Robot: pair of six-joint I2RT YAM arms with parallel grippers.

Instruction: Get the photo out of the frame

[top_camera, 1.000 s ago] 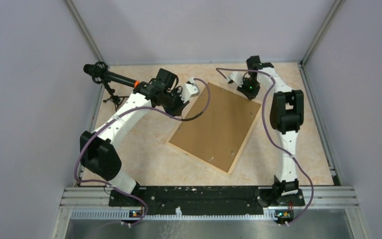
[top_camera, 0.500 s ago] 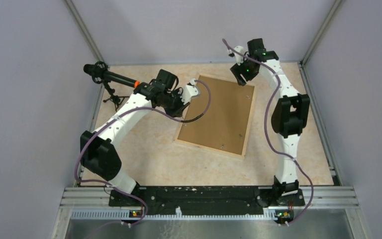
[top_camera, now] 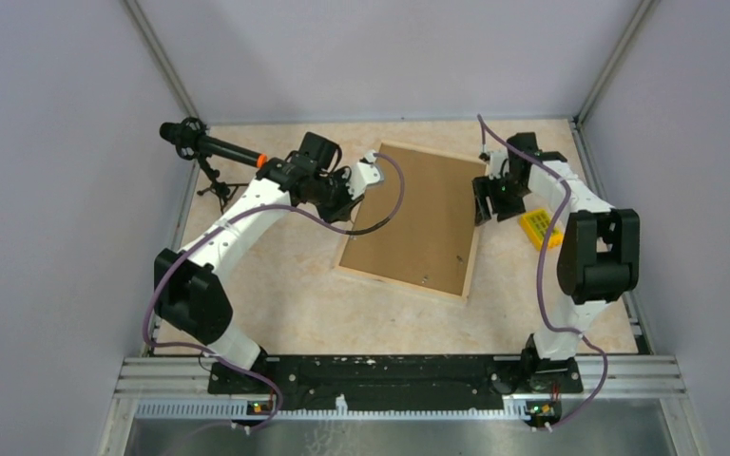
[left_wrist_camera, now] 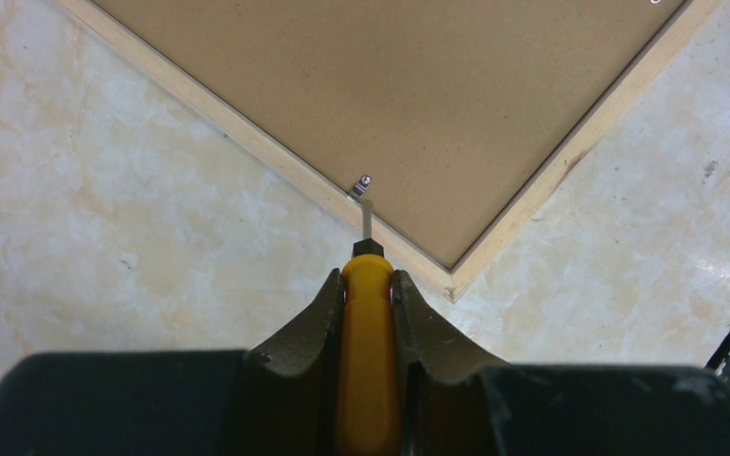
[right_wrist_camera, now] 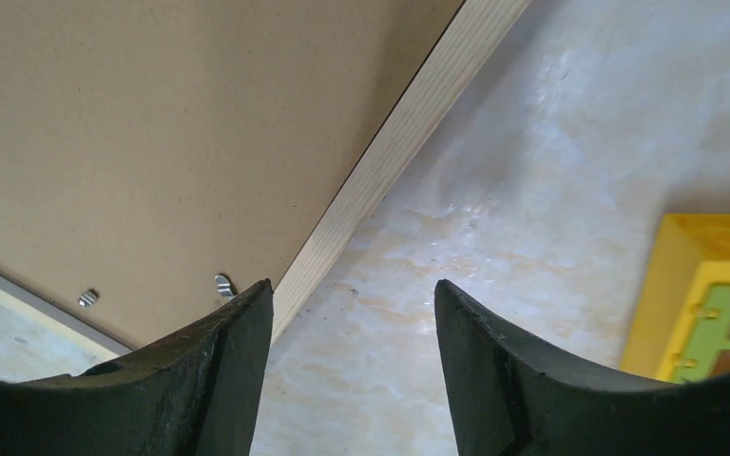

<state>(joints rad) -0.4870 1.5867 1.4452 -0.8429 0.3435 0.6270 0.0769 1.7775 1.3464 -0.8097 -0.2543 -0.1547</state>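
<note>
Brown fibreboard faces up: the frame (top_camera: 416, 223) lies back-side up on the marbled table (top_camera: 276, 294), near the middle and a little toward the far side. It is turned slightly off square. Pale wood edges run all round the board.

The left gripper (top_camera: 365, 174) sits at the frame's left edge. In its wrist view the fingers (left_wrist_camera: 318, 313) are drawn in narrow and clamp a yellow-handled tool (left_wrist_camera: 368, 361) from both sides. A short flat blade (left_wrist_camera: 366, 220) sticks out of the handle, crosses the wooden edge, and its tip meets a small metal clip (left_wrist_camera: 361, 184) at the rim of the board, just beside a corner. Whether the blade presses the clip or only touches it, I cannot tell.

The right gripper (top_camera: 488, 198) hangs over the frame's right edge, toward its far end. Its jaws stand wide apart and hold nothing. One finger (right_wrist_camera: 228, 332) is above the wooden edge, the other (right_wrist_camera: 475, 323) above bare table. Two more clips (right_wrist_camera: 88, 298) show on the board near a corner, close to the first finger.

Just right of that gripper a yellow block (top_camera: 540, 228) lies on the table, apart from the frame. At the table's far left corner stands a black rod (top_camera: 211, 147) on a small tripod (top_camera: 217, 190), well clear of the frame.
</note>
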